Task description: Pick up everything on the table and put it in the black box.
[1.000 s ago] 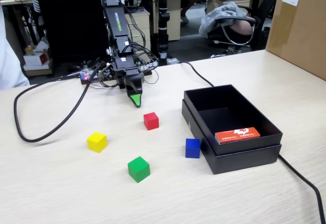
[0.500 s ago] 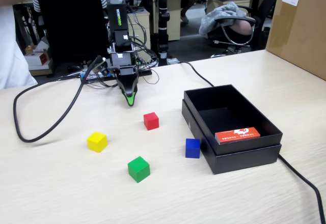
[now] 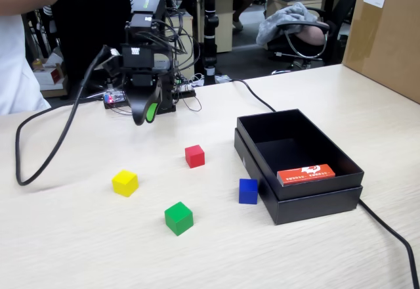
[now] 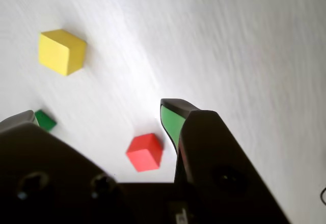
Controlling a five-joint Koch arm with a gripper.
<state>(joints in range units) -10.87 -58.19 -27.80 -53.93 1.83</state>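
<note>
The pincer (image 3: 144,116) has lifted, swung left in the fixed view, and opened.

No legible text in either view.
Orange-red card (image 3: 306,173) w/ white print, in black box (image 3: 341,185) right of gripper (image 3: 143,117): too small to read.

The arm is bent over with its gripper (image 3: 142,115) up in the air, pointing down. Its 2 jaws are spread wide apart. Nothing is held between them.

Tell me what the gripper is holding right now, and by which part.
Nothing. The gripper hangs open above the table, its jaws apart with no cube between them.
</note>
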